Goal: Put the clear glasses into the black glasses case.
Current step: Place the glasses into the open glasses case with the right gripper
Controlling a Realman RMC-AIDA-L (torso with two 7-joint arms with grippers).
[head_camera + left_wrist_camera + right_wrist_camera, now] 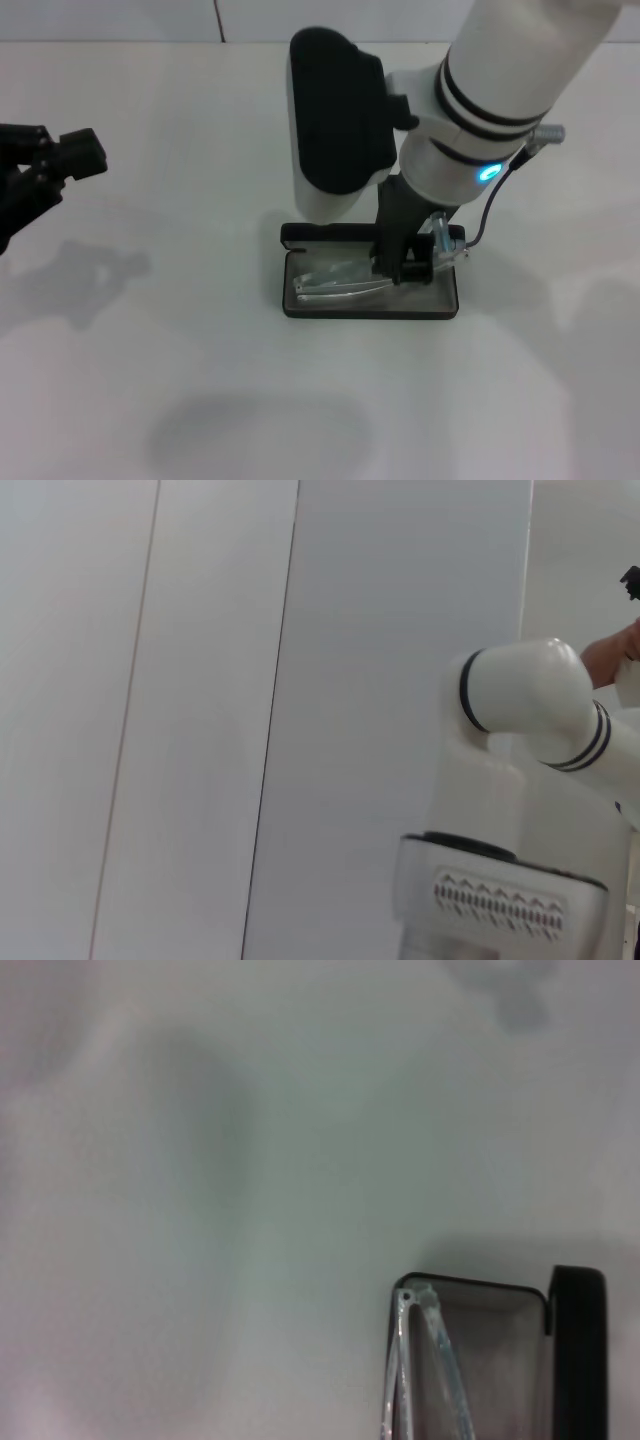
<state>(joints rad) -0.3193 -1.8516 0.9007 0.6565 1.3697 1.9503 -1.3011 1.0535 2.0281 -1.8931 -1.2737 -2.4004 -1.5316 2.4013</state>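
The matte black case (370, 308) lies open on the white table (200, 350); the clear, thin-framed glasses (345, 280) are seen folded just above the case, clamped at one end by the right gripper (412, 262). The left gripper (40, 175) is parked far left, closed

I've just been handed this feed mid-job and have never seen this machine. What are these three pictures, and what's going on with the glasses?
It is a two-armed robot. The head camera looks down at a white table. There the right gripper reaches over the open black glasses case, holding the clear glasses folded above the grey lining. Its fingers still pinch the glasses. The left gripper waits at the table's left edge. The left wrist camera shows wall panels, the robot's own body and part of a person's arm. The right wrist camera looks down on the case's end with the glasses' temple arms above it.
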